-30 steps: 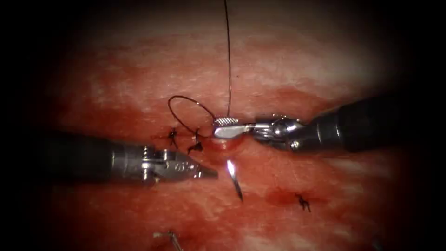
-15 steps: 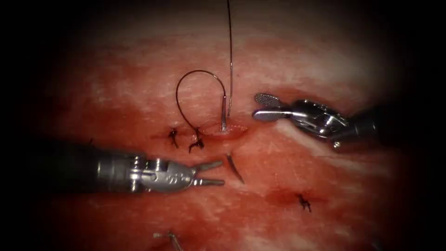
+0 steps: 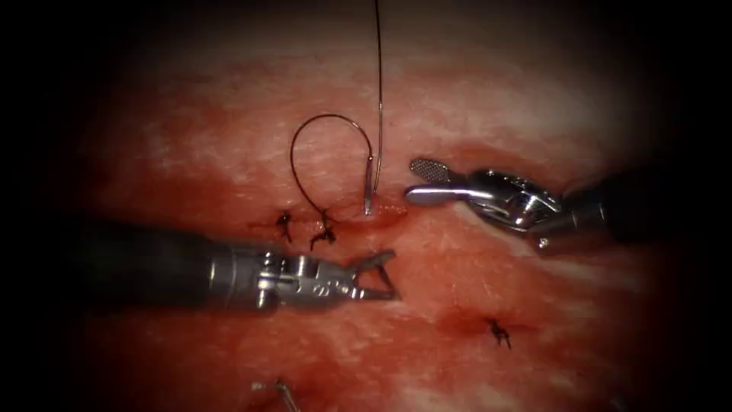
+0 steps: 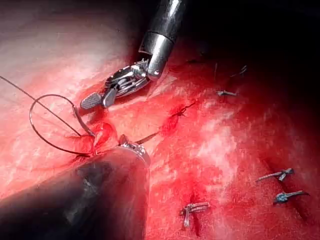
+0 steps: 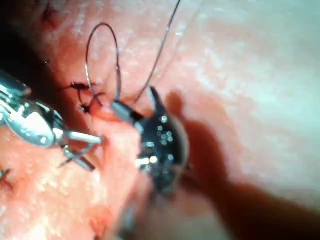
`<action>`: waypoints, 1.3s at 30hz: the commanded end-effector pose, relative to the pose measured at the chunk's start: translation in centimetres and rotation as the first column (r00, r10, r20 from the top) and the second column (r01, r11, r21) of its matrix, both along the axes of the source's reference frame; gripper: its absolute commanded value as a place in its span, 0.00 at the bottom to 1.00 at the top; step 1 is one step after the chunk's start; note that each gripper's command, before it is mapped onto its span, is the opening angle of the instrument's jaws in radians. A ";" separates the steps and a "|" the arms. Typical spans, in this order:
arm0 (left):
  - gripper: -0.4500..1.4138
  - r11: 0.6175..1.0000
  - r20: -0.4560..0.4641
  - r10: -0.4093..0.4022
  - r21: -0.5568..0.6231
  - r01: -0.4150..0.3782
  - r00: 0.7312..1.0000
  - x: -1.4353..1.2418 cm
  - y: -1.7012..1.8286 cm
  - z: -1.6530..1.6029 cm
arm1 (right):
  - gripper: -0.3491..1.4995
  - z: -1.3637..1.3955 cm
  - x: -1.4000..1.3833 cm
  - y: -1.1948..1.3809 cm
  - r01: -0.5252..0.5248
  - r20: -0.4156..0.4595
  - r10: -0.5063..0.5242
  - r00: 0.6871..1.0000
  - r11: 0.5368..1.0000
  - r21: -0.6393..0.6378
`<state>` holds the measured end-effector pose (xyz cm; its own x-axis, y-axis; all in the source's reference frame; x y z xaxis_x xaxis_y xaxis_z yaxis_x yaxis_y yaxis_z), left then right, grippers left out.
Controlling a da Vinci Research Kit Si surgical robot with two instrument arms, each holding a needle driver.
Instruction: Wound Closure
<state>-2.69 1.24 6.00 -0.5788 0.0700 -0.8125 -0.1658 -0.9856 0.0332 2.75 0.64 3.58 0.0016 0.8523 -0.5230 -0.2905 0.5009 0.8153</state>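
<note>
While the needle [image 3: 367, 197] sits buried in the tissue [image 3: 496, 99], its threaded tail standing at 12 o'clock of the left claw [image 3: 393, 275], that claw gapes empty, seemingly straddling the tip. The right claw [image 3: 412, 180], at 3 o'clock of the tail, is open and empty too, so the thread [image 3: 379, 76] hangs loose.

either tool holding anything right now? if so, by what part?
Nothing clearly held. Right tool is open and empty. Left tool is open around the needle tip emerging from the tissue, not yet shut.

Tissue [image 3: 534, 99] top right bare; thread [image 3: 329, 152] loop & needle [image 3: 368, 194] block gap btwn tools.
</note>
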 end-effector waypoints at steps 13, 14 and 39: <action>0.00 0.989 0.071 -0.002 0.145 -0.008 0.998 0.00 0.09 0.05 | 0.68 0.07 0.05 -0.14 0.015 -0.009 -0.015 1.000 1.000 -0.012; 0.00 0.982 0.101 -0.014 0.187 -0.005 0.995 0.02 0.11 0.03 | 0.68 0.07 0.04 -0.15 0.019 -0.013 -0.020 1.000 1.000 -0.012; 0.00 0.234 0.375 -0.587 0.927 -0.293 0.718 0.28 0.29 -1.37 | 0.68 0.12 0.09 -0.31 0.056 -0.043 -0.057 0.997 0.998 -0.023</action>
<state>-2.35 1.57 4.51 0.0795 0.9794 -0.1857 0.1584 -0.1964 -0.9677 2.81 0.40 3.64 0.0264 0.8383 -0.5445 -0.2234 0.5359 0.8142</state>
